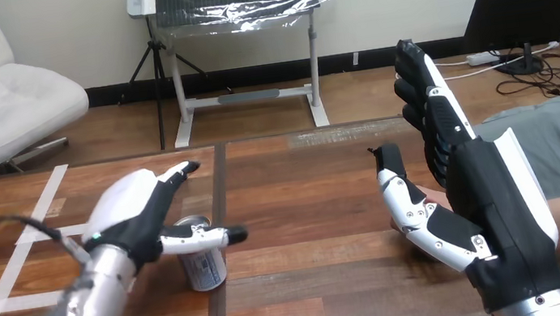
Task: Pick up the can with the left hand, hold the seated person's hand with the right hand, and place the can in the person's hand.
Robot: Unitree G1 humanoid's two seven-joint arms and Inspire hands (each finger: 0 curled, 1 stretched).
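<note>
Can (204, 268) upright on table (306, 195), left of centre. Left hand (133, 212) just over it, fingers straight, thumb across its top. Right hand (495, 203) spread, upright; person's hand (435, 201) between its thumb and palm.

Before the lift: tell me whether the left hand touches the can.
Cannot tell. In the head view the thumb of the left hand crosses the top of the can; neither contact nor gap shows plainly.
</note>
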